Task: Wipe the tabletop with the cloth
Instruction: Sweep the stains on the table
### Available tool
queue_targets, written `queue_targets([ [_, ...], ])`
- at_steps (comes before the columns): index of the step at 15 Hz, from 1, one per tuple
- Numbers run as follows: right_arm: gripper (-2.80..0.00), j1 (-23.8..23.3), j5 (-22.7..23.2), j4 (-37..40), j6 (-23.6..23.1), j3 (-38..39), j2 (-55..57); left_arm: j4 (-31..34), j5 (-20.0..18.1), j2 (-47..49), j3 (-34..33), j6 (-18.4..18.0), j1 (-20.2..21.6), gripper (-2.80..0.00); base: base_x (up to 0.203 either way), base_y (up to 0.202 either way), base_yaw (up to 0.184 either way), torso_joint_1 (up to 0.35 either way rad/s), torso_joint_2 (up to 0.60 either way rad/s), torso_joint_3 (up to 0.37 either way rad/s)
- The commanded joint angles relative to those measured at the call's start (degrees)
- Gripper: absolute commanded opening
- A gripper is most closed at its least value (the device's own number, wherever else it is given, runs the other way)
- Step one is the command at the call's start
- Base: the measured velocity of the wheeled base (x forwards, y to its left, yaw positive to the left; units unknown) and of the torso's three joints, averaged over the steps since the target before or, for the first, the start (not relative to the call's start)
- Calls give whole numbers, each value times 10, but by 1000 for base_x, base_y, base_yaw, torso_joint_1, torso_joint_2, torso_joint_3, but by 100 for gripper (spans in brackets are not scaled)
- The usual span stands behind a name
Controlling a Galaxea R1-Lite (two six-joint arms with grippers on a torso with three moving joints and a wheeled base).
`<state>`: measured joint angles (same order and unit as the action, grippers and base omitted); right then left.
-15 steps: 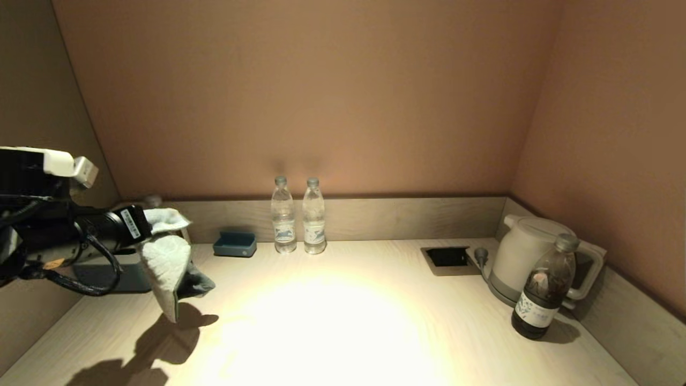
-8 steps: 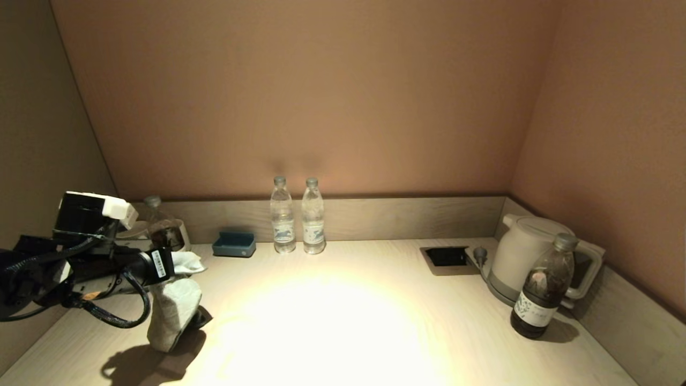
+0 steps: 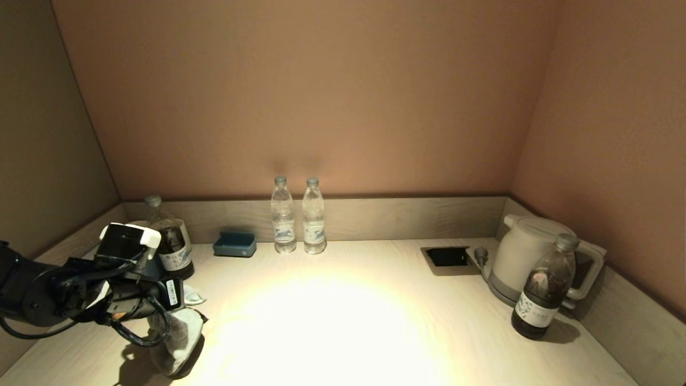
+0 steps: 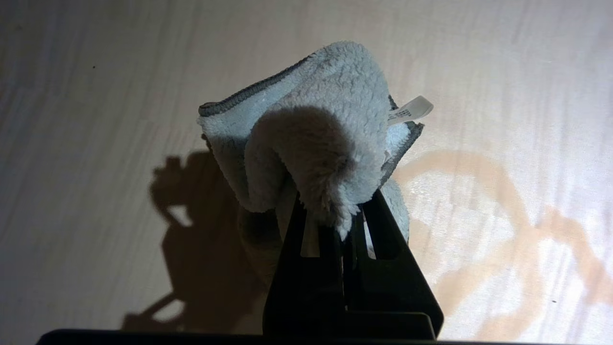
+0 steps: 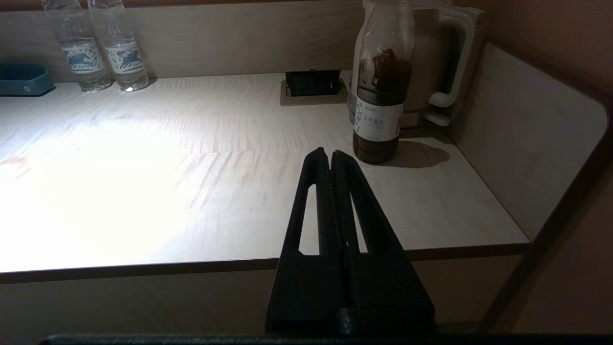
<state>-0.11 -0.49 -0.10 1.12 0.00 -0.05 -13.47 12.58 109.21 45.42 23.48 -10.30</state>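
Lowered since earlier, left end effector (image 4: 337, 215) pinches the cloth (image 4: 311, 139), seemingly touching the tabletop (image 3: 343, 321).

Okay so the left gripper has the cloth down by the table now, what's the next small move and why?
Probably sweep the left gripper, shut on the cloth, toward the tabletop's middle: the cloth hangs at the left front corner, and brownish streaks show beside it.

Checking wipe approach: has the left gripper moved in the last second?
Yes. The left gripper, shut on the cloth, dropped toward the tabletop, now below the blue tray.
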Motion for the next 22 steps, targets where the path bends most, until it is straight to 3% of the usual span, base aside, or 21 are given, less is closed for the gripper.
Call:
queue_targets([
  [1, -280, -1, 0, 0, 0, 0, 0, -1, 13, 36, 0, 1, 0, -280, 0, 0, 0, 0, 0, 0],
  [4, -280, -1, 0, 0, 0, 0, 0, -1, 18, 61, 2, -2, 0, -280, 0, 0, 0, 0, 0, 0],
  [9, -280, -1, 0, 0, 0, 0, 0, 0, 73, 105, 4, -11, 0, -280, 0, 0, 0, 0, 0, 0],
  [15, -280, -1, 0, 0, 0, 0, 0, 0, 75, 129, 24, -17, -1, -280, 0, 0, 0, 0, 0, 0],
  [22, -280, 0, 0, 0, 0, 0, 0, -32, 68, 130, 40, -16, -49, -280, 0, 0, 0, 0, 0, 0],
])
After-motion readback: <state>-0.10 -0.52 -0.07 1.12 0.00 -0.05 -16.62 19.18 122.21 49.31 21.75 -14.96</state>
